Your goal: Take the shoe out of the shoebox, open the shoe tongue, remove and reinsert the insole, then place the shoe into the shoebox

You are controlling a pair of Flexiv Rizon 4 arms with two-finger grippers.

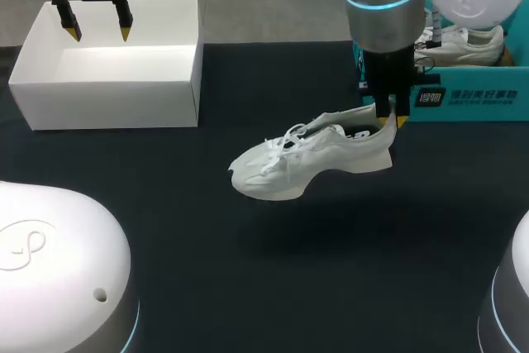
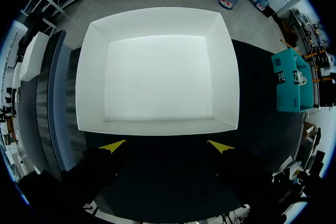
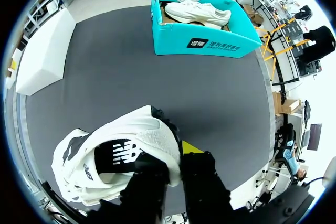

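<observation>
The right gripper [image 1: 391, 120] is closed on the heel of the white shoe [image 1: 310, 159]. In the right wrist view one finger sits inside the heel opening and the other presses on the outside of the heel collar, where only the outer yellow tip [image 3: 191, 147] shows. The shoe [image 3: 115, 156] stretches away from the right gripper [image 3: 173, 157], and in the head view its toe points toward the left arm's side of the table [image 1: 372, 245]. Its laces are loosely tied over the tongue. Seen from the head camera, the shoe appears to hang clear of the dark table with the toe a little lower than the heel, and a faint shadow lies under it.

The teal shoebox [image 1: 471, 97] stands on the table near the far edge, on the right arm's side, just behind the right gripper in the head view. In the right wrist view the shoebox [image 3: 199, 40] is well ahead of the fingers, apart from the held shoe. A second white shoe [image 3: 197, 11] lies inside it.

The left gripper [image 1: 100, 32] hangs over the open white box [image 1: 107, 88] at the far left corner of the table. Its fingers are spread wide and hold nothing. In the left wrist view the yellow tips of the left gripper [image 2: 167, 148] sit just short of the near wall of the white box [image 2: 157, 127].
</observation>
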